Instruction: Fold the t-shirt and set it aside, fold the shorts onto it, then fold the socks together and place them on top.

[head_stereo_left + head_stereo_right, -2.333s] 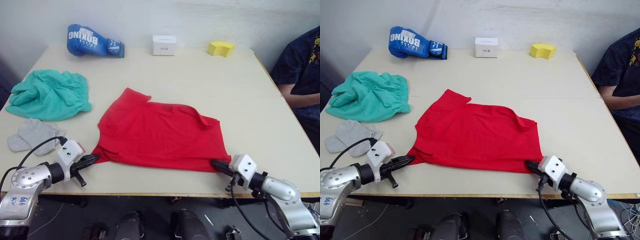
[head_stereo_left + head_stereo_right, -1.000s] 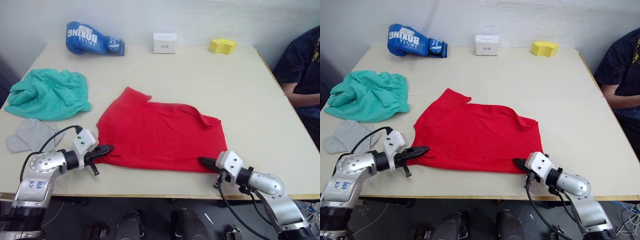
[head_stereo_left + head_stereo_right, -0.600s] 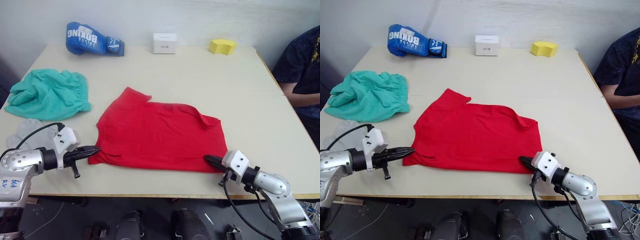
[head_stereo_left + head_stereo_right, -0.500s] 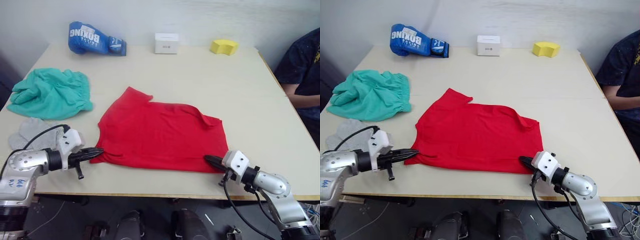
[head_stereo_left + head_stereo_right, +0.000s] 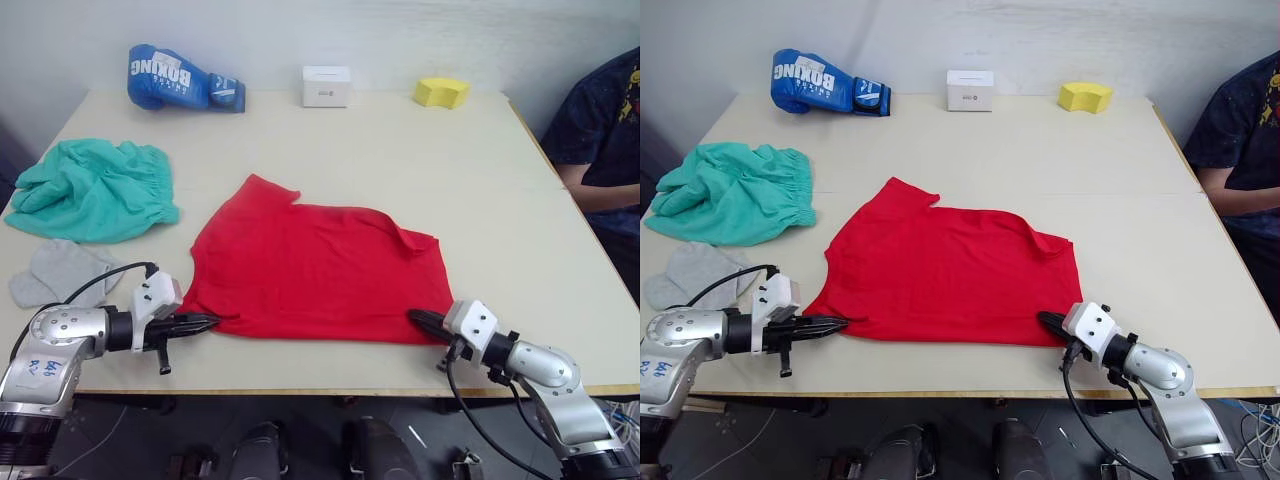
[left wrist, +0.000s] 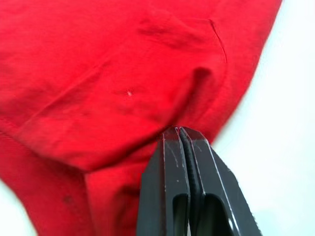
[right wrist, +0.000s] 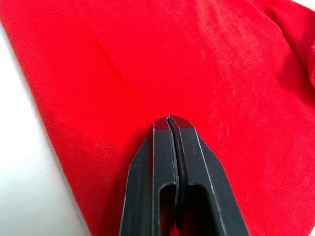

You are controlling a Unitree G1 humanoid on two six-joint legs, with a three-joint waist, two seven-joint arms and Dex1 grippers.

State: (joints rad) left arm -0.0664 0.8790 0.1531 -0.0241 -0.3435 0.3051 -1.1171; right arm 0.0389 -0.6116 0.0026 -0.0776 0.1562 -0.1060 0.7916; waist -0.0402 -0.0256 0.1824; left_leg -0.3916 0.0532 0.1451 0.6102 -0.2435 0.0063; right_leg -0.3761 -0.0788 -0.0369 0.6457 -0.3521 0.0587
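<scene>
Red t-shirt [image 5: 318, 270] lies flat, mid surface [image 5: 400, 150], near edge. Risk: both grips look thin, so hem corners may slip out on lifting and the fold go skewed.

L gripper [image 5: 205, 322] reaches in low from near left, fingers pressed together, pinching shirt's near-left corner. R gripper [image 5: 420, 319] low at near-right corner, fingers also closed on cloth.

Shorts [image 5: 92, 190] bunched far left; socks [image 5: 55, 273] near them, untouched.

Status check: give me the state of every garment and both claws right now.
t-shirt: lying flat, folded in half lengthwise, near corners pinched.
shorts: bunched, unfolded, apart from the t-shirt.
socks: lying loose, unfolded.
left claw: shut on the t-shirt's near left corner.
right claw: shut on its near right corner.
</scene>
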